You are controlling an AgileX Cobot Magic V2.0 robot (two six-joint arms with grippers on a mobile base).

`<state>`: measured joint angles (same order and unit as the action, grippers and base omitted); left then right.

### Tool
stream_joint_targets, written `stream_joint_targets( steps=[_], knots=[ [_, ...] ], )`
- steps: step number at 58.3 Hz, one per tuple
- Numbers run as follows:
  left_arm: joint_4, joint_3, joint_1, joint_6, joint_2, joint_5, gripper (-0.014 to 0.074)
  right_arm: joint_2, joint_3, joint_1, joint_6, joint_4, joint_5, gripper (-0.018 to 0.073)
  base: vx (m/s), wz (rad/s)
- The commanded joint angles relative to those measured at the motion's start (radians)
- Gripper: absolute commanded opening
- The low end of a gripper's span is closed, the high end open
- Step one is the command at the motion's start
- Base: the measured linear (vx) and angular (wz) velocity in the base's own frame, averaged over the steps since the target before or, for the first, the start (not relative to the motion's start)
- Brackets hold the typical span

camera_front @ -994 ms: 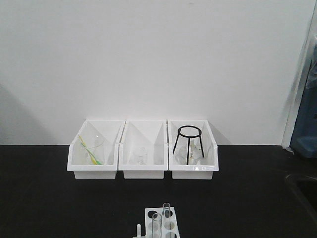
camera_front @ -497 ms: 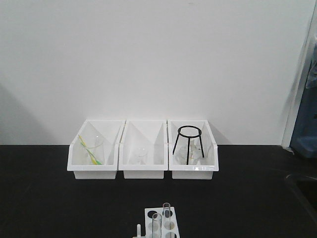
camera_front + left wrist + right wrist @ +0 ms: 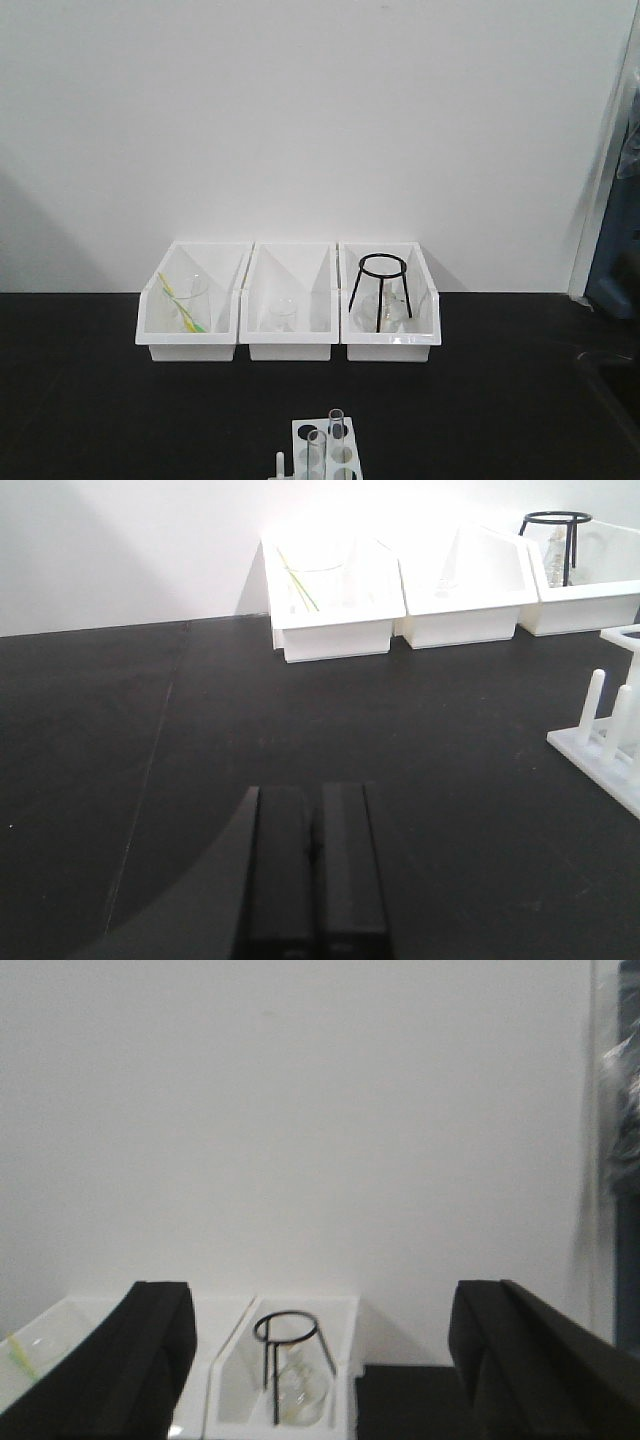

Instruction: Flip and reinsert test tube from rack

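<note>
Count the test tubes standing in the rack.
2. In the rack at the front view's bottom edge: the near tube on the left, the far tube just right of it. The frame cuts the rack off, so more may be hidden.

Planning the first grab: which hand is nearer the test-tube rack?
Left, it seems. The left hand hangs low over the table with the rack just to its right; the right hand faces the bins, rack out of its view.

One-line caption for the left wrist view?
Left claw shut above the black table, rack at right, three white bins at the back.
</note>
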<state>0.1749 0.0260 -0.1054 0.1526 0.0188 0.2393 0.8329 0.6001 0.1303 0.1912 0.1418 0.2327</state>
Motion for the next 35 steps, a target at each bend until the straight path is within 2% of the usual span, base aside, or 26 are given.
stream_joint_targets(
  steps=[1, 10, 17, 22, 35],
  knots=[
    [-0.002, -0.004, 0.000, 0.009, 0.008, -0.081, -0.0006, 0.059, -0.096, 0.084, 0.020, 0.068, 0.196, 0.0561, 0.00, 0.00],
    [-0.002, -0.004, 0.000, 0.009, 0.008, -0.081, -0.0006, 0.252, -0.244, 0.268, 0.025, 0.183, 0.446, 0.0540, 0.00, 0.00],
    [-0.002, -0.004, 0.000, 0.009, 0.008, -0.081, -0.0006, 0.441, -0.235, 0.366, -0.027, 0.222, 0.555, 0.0538, 0.00, 0.00],
    [-0.002, -0.004, 0.000, 0.009, 0.008, -0.081, -0.0006, 0.555, -0.204, 0.392, -0.066, 0.224, 0.631, 0.0538, 0.00, 0.00],
    [-0.002, -0.004, 0.000, 0.009, 0.008, -0.081, -0.0006, 0.764, -0.074, 0.398, -0.047, 0.226, 0.717, 0.0538, 0.00, 0.00]
  ],
)
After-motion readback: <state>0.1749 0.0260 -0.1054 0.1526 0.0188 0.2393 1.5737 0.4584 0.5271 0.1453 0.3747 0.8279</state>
